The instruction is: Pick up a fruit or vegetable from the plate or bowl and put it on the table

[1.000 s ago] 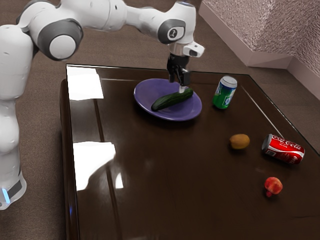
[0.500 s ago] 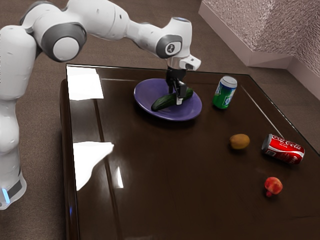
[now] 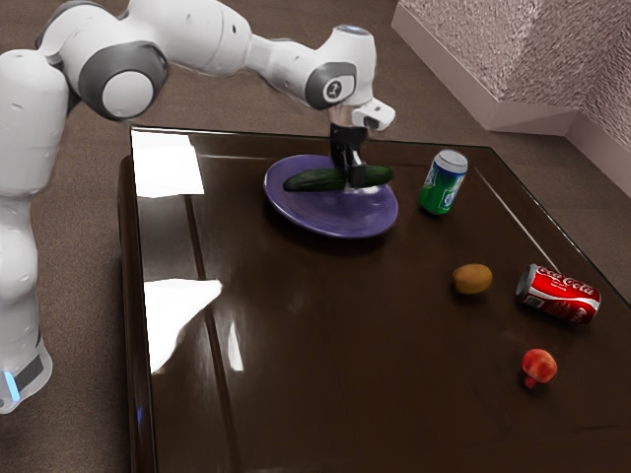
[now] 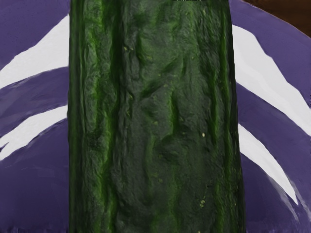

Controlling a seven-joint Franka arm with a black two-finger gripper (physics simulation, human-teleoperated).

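Your tool (image 3: 352, 180) is closed around the middle of the cucumber (image 3: 313, 179), one finger on the near side, the other mostly hidden behind it. You have the cucumber above the purple plate (image 3: 338, 221), lying crosswise, with an end sticking out on either side of your grip. In the wrist view you see its ridged green skin close under the hand, and the plate with pale glare past both of its flanks.

Just beside the plate, toward the exterior view's right, you have a green can (image 3: 443, 187) standing upright on the dark, glossy worktop (image 3: 325, 335). Farther from your tool lies a yellow-brown fruit (image 3: 472, 279), apart from the plate. Beyond that, a red Coca-Cola can (image 3: 559, 295) rests on its side. Farthest out among the things on the worktop, you find a small red fruit (image 3: 539, 366), near the red can but not touching it. Past the worktop are the brown floor (image 3: 266, 99) and a rough, pale wall (image 3: 542, 49).
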